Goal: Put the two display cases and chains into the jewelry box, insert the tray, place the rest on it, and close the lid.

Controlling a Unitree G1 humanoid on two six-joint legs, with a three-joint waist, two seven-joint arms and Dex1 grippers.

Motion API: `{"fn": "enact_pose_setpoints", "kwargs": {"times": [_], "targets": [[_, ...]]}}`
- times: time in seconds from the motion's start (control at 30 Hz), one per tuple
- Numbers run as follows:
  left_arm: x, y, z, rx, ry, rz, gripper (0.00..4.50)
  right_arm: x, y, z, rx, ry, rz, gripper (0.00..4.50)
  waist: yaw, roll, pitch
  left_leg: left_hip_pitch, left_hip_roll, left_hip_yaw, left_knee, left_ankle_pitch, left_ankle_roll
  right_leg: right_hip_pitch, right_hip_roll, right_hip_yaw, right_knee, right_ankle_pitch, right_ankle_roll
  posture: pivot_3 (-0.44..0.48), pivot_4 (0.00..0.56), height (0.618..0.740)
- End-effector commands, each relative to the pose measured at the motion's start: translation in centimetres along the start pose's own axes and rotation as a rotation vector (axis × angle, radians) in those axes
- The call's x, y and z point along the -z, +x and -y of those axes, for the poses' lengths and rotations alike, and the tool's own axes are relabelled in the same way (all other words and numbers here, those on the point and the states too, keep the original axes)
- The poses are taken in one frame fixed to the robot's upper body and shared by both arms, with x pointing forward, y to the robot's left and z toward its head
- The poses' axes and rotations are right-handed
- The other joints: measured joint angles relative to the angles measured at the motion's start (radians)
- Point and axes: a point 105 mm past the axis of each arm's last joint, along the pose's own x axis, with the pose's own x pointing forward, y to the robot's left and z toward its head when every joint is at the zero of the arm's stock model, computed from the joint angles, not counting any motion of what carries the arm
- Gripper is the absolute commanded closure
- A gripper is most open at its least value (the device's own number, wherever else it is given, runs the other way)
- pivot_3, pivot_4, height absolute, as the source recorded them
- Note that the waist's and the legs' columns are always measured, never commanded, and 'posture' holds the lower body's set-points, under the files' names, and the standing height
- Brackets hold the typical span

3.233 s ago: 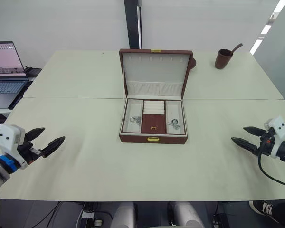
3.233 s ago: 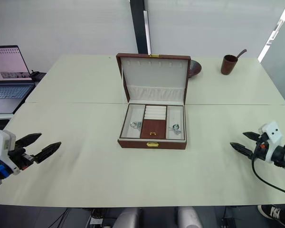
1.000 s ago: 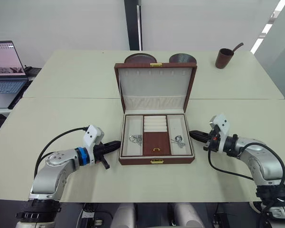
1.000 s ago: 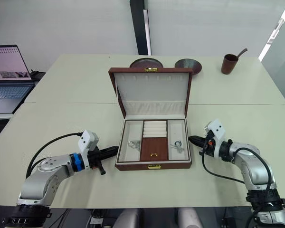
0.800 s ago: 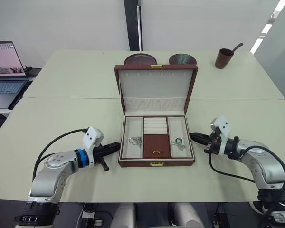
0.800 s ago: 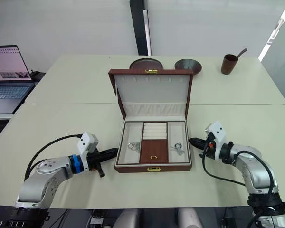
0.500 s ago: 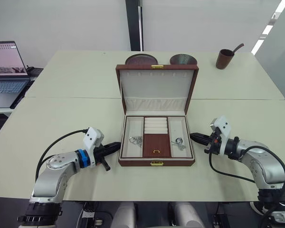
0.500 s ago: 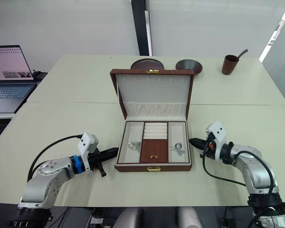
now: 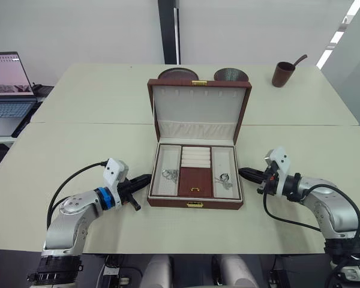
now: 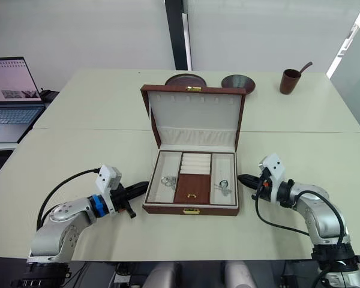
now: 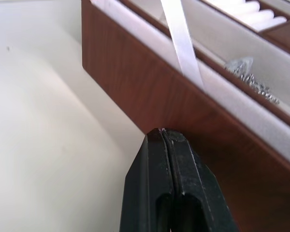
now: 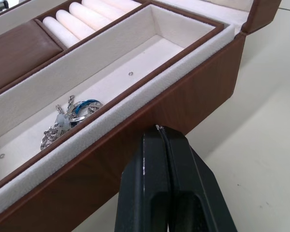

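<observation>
The brown jewelry box (image 9: 195, 204) stands open at the table's middle, its lid upright. A cream tray sits inside: a silver chain (image 9: 170, 174) lies in its left compartment, and a ring with a chain (image 12: 67, 116) in its right one. Ring rolls and a brown flap fill the centre. My left gripper (image 9: 145, 178) is shut, its tip against the box's left wall (image 11: 135, 82). My right gripper (image 9: 243, 173) is shut too, its tip at the right wall (image 12: 150, 111). Two round dark pieces (image 9: 178, 74) stand behind the lid; whether they are the display cases I cannot tell.
A brown cup with a handle (image 9: 282, 74) stands at the far right of the table. An open laptop (image 9: 8, 90) sits on a side surface at the left. A seam (image 9: 78, 123) crosses the table behind the box.
About three seconds ago both grippers stood open and far apart; they have since shut and closed in on the box, which slid nearer. In the last second the box shifted slightly left.
</observation>
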Motion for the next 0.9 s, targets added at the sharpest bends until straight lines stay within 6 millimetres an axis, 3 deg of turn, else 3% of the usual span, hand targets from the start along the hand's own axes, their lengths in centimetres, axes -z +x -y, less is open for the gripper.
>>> {"fn": "enact_pose_setpoints", "kwargs": {"times": [0.03, 0.13, 0.27, 0.4, 0.6, 0.9], "targets": [[-2.5, -2.5, -0.7, -0.086, 0.08, 0.098, 4.5, -1.7, -1.0, 1.2, -0.005, -0.064, 0.053, 4.48, -0.005, 0.0, 0.0, 0.0, 0.0, 0.0, 0.0, 0.0, 0.0, 0.0, 0.0, 0.001, 0.0, 0.0, 0.0, 0.0, 0.15, 0.74], [-3.8, -4.3, -0.4, -0.139, 0.061, 0.18, 4.5, -2.5, -1.7, 3.3, 0.052, -0.092, 0.073, 4.48, -0.005, 0.0, 0.0, 0.0, 0.001, 0.0, 0.0, 0.0, 0.0, -0.001, -0.001, 0.003, 0.0, 0.0, 0.0, 0.0, 0.15, 0.74], [-6.0, -7.4, 3.9, -0.194, 0.148, 0.284, 4.5, -5.1, -2.2, 7.2, 0.116, -0.149, 0.123, 4.48, -0.011, -0.001, 0.001, 0.001, 0.004, 0.002, 0.0, 0.0, 0.0, -0.001, -0.003, 0.006, -0.001, 0.001, 0.002, 0.0, 0.15, 0.74], [-7.1, -8.3, 7.9, -0.206, 0.139, 0.395, 4.5, -6.4, -1.8, 8.8, 0.109, -0.2, 0.128, 4.48, 0.002, -0.002, 0.001, 0.001, 0.002, 0.004, 0.001, 0.0, 0.0, 0.001, -0.003, 0.005, -0.002, 0.002, 0.002, 0.0, 0.15, 0.74], [-5.3, -10.0, 11.0, -0.19, 0.122, 0.348, 4.5, -8.8, -0.5, 10.6, 0.111, -0.255, 0.164, 4.48, -0.003, -0.002, 0.002, 0.001, 0.0, 0.007, 0.0, 0.0, 0.0, 0.001, -0.002, 0.006, -0.003, 0.001, 0.002, 0.0, 0.15, 0.74], [-3.6, -11.3, 12.6, -0.138, 0.115, 0.332, 4.5, -12.3, 0.7, 11.5, 0.117, -0.267, 0.259, 4.48, -0.012, -0.001, 0.002, 0.002, 0.0, 0.009, 0.0, 0.0, 0.0, 0.0, 0.0, 0.007, -0.002, 0.0, 0.0, 0.0, 0.15, 0.74]]}}
